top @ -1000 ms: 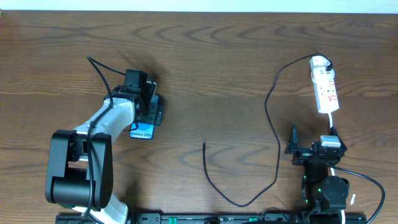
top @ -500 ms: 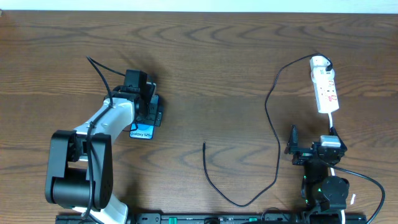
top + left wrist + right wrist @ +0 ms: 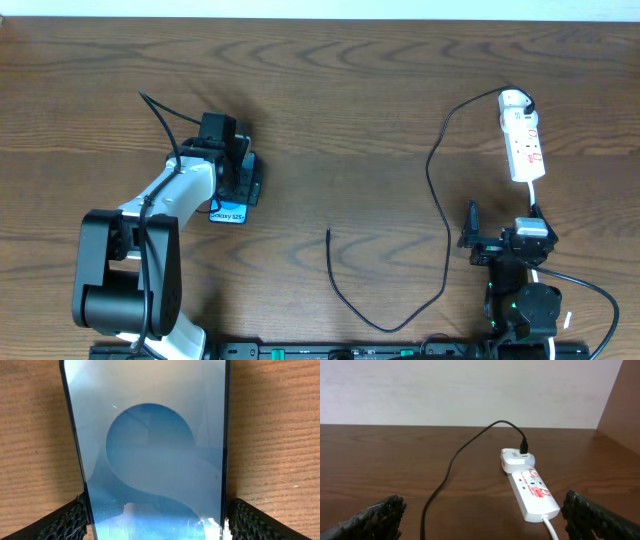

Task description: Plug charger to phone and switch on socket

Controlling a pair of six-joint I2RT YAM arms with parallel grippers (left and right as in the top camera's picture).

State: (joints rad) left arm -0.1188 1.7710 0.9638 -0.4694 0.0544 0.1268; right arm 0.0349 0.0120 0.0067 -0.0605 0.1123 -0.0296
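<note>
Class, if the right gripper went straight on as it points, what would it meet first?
Probably nothing on the table: it would pass above the white power strip, slightly right of centre ahead of the right gripper; depth is unclear.

My left arm [image 3: 165,200] reaches forward from its base, and my left gripper [image 3: 157,512] points straight down, one finger against each long edge of the phone [image 3: 150,420]. My right arm [image 3: 522,288] sits folded close to its base, with my right gripper [image 3: 482,507] held level, fingers spread wide apart.

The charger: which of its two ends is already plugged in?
The charger's end at the socket: its plug sits in the white adapter there. The other end lies loose on the table, apart from the phone.
</note>
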